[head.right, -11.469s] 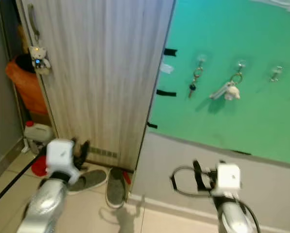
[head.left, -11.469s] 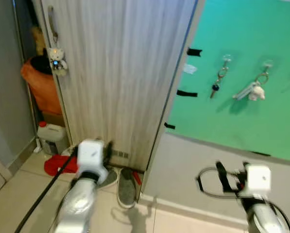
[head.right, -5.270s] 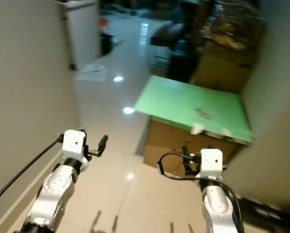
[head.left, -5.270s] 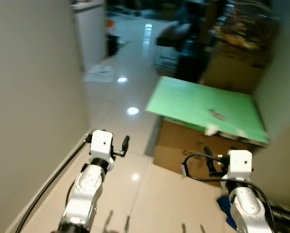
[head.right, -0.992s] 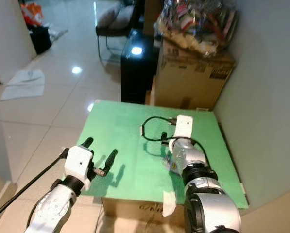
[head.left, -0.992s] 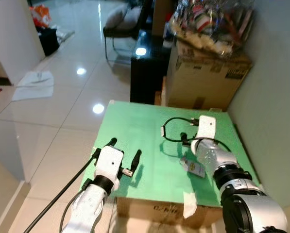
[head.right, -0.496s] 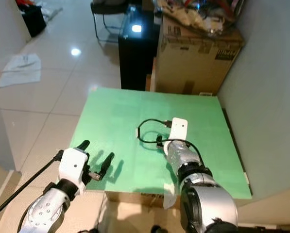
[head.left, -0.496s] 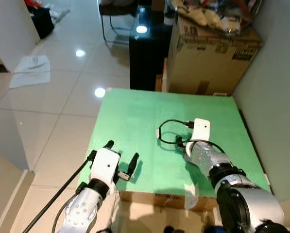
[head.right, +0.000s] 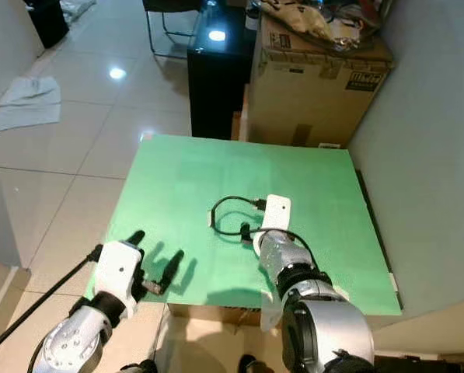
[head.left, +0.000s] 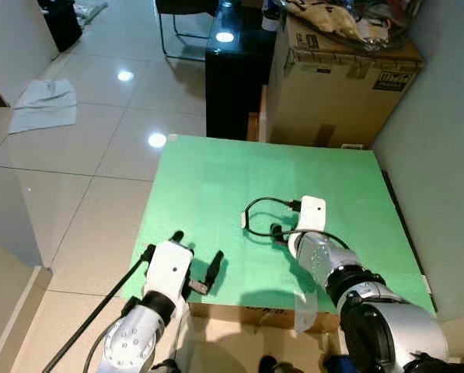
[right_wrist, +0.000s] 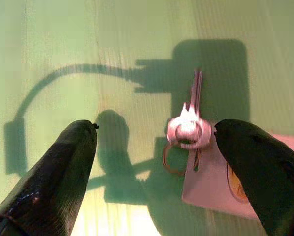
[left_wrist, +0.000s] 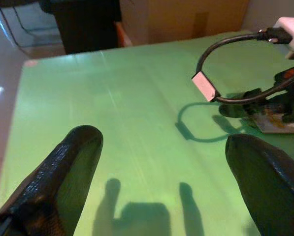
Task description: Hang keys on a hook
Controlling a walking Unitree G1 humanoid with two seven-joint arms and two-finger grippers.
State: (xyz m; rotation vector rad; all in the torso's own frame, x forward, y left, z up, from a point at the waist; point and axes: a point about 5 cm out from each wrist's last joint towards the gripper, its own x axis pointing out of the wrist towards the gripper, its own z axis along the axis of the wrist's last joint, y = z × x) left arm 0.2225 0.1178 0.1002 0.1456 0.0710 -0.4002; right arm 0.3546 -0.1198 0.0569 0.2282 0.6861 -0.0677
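Right wrist view showed the right gripper spread wide above keys mid-table; left gripper gaped at its near edge.

Bare green board surrounds the key.

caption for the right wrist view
Open right gripper poised above a silver key on its ring, beside a white tag, on the green board.

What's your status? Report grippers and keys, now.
Right gripper open, poised over the key and its ring and tag on the green board. Left gripper open, idle at board's near edge. Nothing blocking.
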